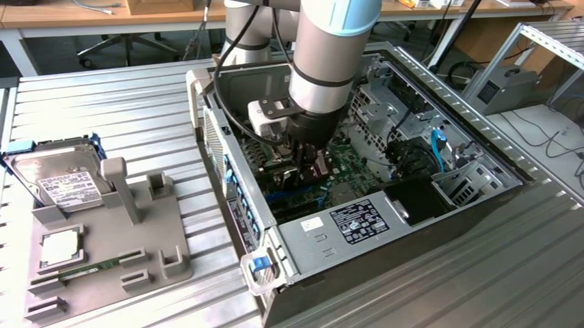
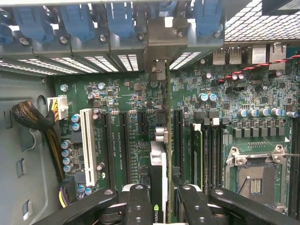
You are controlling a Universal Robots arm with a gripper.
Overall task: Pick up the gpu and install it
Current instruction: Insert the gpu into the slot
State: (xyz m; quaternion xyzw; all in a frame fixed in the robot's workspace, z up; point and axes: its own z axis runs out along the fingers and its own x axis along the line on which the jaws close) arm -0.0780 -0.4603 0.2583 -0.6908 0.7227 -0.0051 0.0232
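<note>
I have the arm reaching down into the open computer case [image 1: 239, 171], which sits at the centre of the exterior view on the ribbed metal surface [image 1: 109, 102]. The claw [image 1: 306, 167] is low inside the case, just above the green motherboard [image 1: 351, 167]. In the wrist view the claw [image 2: 161, 199] is part-way closed, and its two black fingers [image 2: 138, 204] are pressed against either face of the gpu [image 2: 158, 159], so I have the card in a firm pinch. I see the card edge-on, standing on its long edge over the motherboard [image 2: 126, 93], among the dark expansion slots, with the white slot [image 2: 86, 145] well off to one side and the processor socket [image 2: 255, 176] to the other. Its metal bracket end [image 2: 159, 70] reaches the rear wall of the case, up against the row of blue latches [image 2: 75, 23]. Whether the card's edge is fully down in a slot I cannot tell. At the exterior view's left, a grey tray [image 1: 169, 263] lies on the surface, with a hard drive [image 1: 59, 181] at its upper end and a slim green RAM stick [image 1: 91, 266] in its lower part.
</note>
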